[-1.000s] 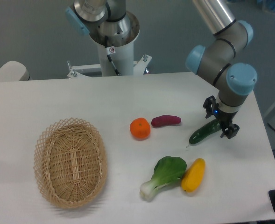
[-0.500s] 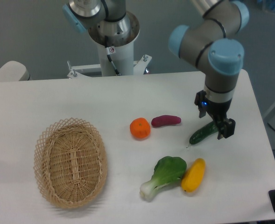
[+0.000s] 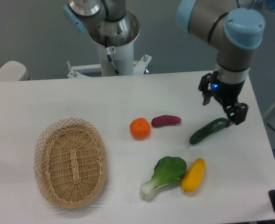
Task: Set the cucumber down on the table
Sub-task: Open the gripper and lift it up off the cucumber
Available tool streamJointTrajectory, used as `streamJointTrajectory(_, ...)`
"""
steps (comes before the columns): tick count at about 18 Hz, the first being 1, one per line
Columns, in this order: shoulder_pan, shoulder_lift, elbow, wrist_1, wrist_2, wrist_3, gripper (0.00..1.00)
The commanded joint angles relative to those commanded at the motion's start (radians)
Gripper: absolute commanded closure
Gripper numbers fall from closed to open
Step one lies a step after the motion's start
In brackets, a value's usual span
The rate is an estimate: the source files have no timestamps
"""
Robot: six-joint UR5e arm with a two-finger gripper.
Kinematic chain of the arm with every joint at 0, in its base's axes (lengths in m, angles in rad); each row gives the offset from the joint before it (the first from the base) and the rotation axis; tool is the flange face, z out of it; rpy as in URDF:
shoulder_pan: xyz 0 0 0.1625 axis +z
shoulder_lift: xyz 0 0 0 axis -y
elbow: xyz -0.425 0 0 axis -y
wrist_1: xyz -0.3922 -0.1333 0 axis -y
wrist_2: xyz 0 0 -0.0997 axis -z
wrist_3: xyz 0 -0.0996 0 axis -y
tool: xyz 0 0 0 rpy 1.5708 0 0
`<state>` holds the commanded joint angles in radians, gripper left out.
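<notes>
Nothing seems left: the cucumber (image 3: 208,131) lies on the table (image 3: 58,100), the tool (image 3: 222,106) spread well above it (holding nothing).

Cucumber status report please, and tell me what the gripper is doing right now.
Gripper open, raised above the cucumber's upper end. Cucumber lying flat on the table, released. Nothing in the way.

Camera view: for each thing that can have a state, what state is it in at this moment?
gripper: open, raised above the cucumber's right end, holding nothing.
cucumber: lying flat on the table, released.
wicker basket: upright, empty.
orange: resting on the table, untouched.
purple vegetable: lying flat.
bok choy: lying on its side, touching the yellow vegetable.
</notes>
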<state>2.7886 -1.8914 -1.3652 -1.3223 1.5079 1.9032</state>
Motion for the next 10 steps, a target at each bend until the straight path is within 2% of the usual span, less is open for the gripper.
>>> streamJointTrajectory(5, 0.084, 0.005, -0.009, -0.006, 0.002, 0.215, 0.00)
streamJointTrajectory(10, 0.085, 0.006, -0.011, -0.008, 0.000, 0.223, 0.00)
